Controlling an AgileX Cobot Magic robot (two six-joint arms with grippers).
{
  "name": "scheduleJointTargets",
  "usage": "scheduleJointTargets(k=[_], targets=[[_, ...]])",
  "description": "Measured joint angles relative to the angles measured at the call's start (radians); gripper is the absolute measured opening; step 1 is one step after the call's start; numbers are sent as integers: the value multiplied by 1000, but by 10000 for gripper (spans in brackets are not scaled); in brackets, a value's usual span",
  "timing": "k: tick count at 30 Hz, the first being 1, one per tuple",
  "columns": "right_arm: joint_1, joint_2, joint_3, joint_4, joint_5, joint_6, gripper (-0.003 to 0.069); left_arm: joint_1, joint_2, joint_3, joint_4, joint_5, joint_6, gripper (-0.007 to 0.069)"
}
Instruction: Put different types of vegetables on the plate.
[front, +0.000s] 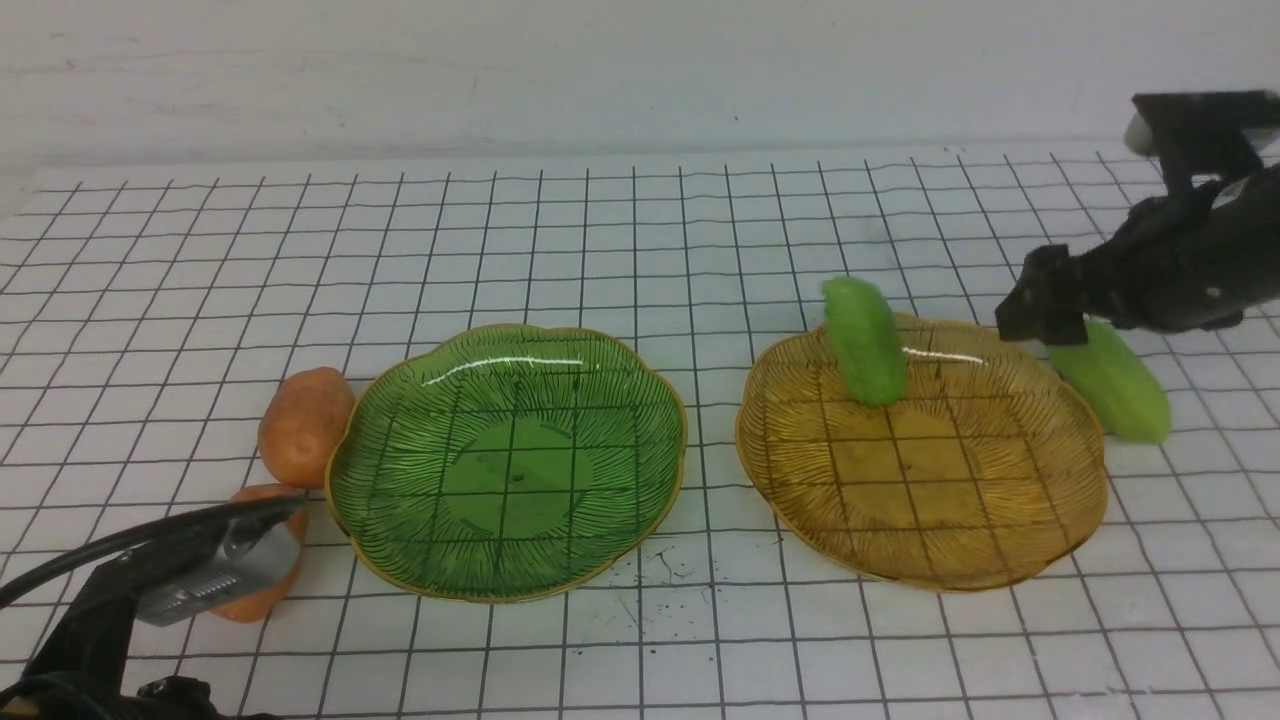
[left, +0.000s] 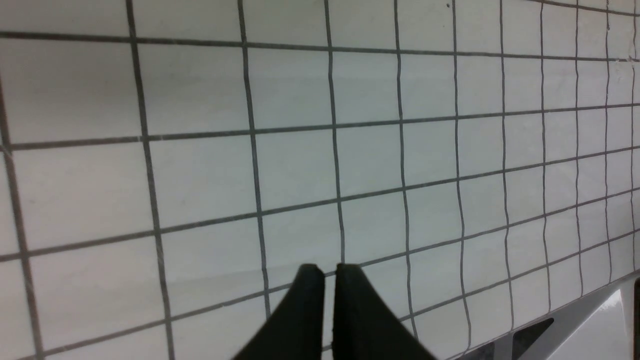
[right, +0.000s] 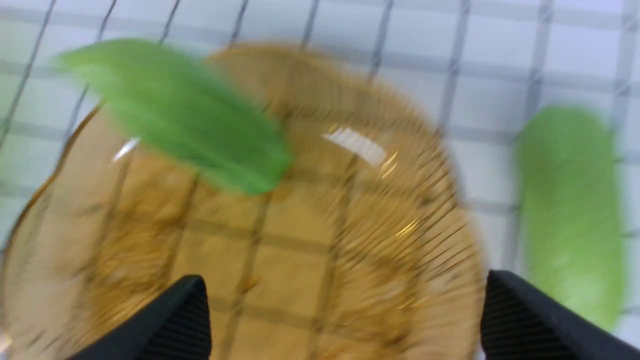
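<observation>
White gridded worktop (front: 640, 230) w/ two ribbed glass plates side by side: green glass plate (front: 505, 465) on the L, amber glass plate (front: 930, 480) on the R, a narrow gap btwn them. First gourd (front: 865, 340), light green, lies across the amber plate's rim at approx 11 o'clock, near end inside the dish, far end poking out past the rim. Second gourd (front: 1115, 385) is on the worktop just beside the amber plate at approx 2 o'clock, its far end hidden behind the R claw (right: 344, 282). That claw sits above the plate's 2 o'clock edge, jaws wide apart, nothing gripped; the R wrist view is motion-blurred but shows only plate btwn the fingers (right: 175, 320). Far potato (front: 305, 425), orange-brown, is at 9 o'clock of the green plate, right against its rim. Near potato (front: 262, 598) is at approx 8 o'clock of the same plate, mostly covered by the L claw (left: 330, 272) in front of it; can't tell if they touch. L claw's jaws are pressed together w/ nothing in them, bare grid under the tips. Green plate carries no veg.
</observation>
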Motion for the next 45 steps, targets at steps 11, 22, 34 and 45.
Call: scheduleJointTargets(k=[11,22,34,45], targets=[[-89,261,-93,-223,-50,124,598,0,0,0,0,0,0,13],[-92,334,-106,-243,-82,128,454,0,0,0,0,0,0,13],[-92,334,-118,-275,-45,135,345,0,0,0,0,2,0,13],[-92,337,-263,-238,184,146,345,0,0,0,0,2,0,13]])
